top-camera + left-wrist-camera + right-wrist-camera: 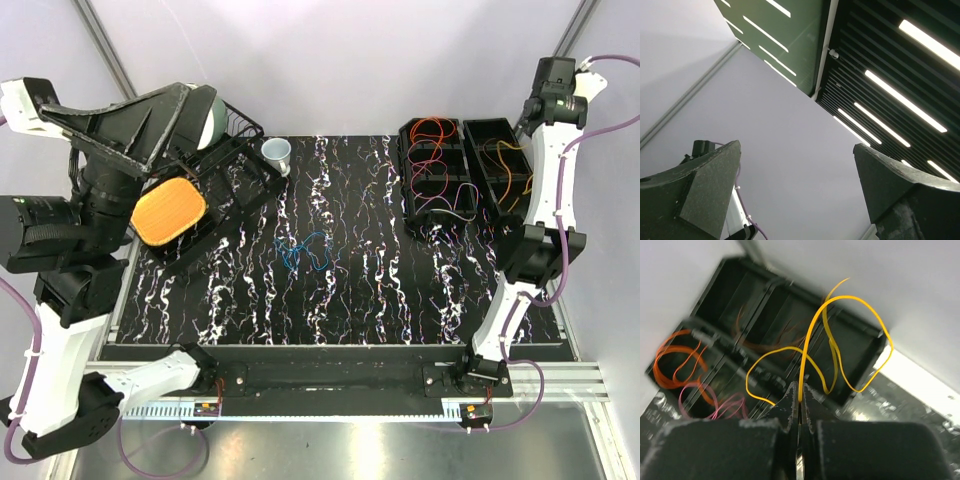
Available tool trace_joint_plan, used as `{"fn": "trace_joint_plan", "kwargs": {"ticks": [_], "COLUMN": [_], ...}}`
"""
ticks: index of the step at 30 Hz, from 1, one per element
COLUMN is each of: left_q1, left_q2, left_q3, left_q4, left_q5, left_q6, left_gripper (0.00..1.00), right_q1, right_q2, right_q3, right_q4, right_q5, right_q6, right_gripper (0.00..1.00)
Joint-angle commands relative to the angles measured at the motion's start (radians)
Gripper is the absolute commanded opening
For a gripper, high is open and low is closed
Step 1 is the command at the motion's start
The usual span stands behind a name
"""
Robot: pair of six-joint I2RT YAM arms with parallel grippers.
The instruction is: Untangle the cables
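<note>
Top view: the thin blue cable [305,250] sits in a loose tangle mid-bench, slightly twd the left edge and well apart from both arms. Two black plastic compartment bins [490,123] stand at the far right corner, w/ a looped orange cable [432,130] and a pinkish-white cable [452,207] inside.

Left wrist: your L claw [796,150] is spread wide w/ nothing in it. It points up at the ceiling lights [905,102], no cable in view.

Right wrist: your R claw [799,387] is clenched on one strand of the thin yellow cable [840,340]. Its loops fan out ahead of the tips, over the bins. Looks like a drop-in is next, so it hinges on which compartment is under the loops; can't tell exactly. Blue is prob. L arm's job: nearer side, but raised.
</note>
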Motion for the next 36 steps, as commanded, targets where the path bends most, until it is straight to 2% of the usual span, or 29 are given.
{"fn": "trace_joint_plan", "kwargs": {"ticks": [1,6,9,12,16,21,24,28,33,36], "left_q1": [-0.004,-0.004,-0.002,-0.002,-0.002,-0.002,-0.002,-0.002,-0.002,-0.002], "left_q2": [0.012,-0.021,-0.027,-0.053,-0.108,-0.178,-0.227,-0.281,-0.32,-0.338], "left_q3": [0.02,-0.052,-0.076,-0.147,-0.239,-0.345,-0.414,-0.498,-0.618,-0.661], "left_q4": [0.037,0.026,-0.055,-0.115,-0.174,-0.264,-0.345,-0.431,-0.515,-0.567], "left_q5": [0.084,0.057,0.055,0.031,0.0,-0.037,-0.07,-0.141,-0.141,-0.146], "left_q6": [-0.007,0.037,0.076,0.106,0.152,0.224,0.269,0.327,0.346,0.352], "left_gripper": [0.99,0.99,0.99,0.99,0.99,0.98,0.98,0.98,0.98,0.97], "right_q1": [0.008,0.043,0.045,0.045,0.037,-0.021,-0.046,-0.055,-0.064,-0.064], "right_q2": [-0.085,-0.131,-0.113,-0.094,-0.073,0.007,0.018,0.048,0.128,0.145], "right_q3": [-0.057,-0.085,-0.053,-0.021,-0.001,0.08,0.046,-0.016,-0.01,-0.045], "right_q4": [-0.016,-0.01,-0.034,-0.068,-0.082,-0.114,-0.12,-0.07,-0.001,0.099], "right_q5": [-0.125,-0.117,-0.114,-0.062,0.082,0.114,0.15,0.191,0.158,0.124], "right_q6": [0.104,0.144,0.142,0.144,0.102,0.055,0.05,0.038,-0.022,-0.077], "right_gripper": [0.0,0.0,0.0,0.0,0.0,0.0,0.0,0.0,0.0,0.0]}}
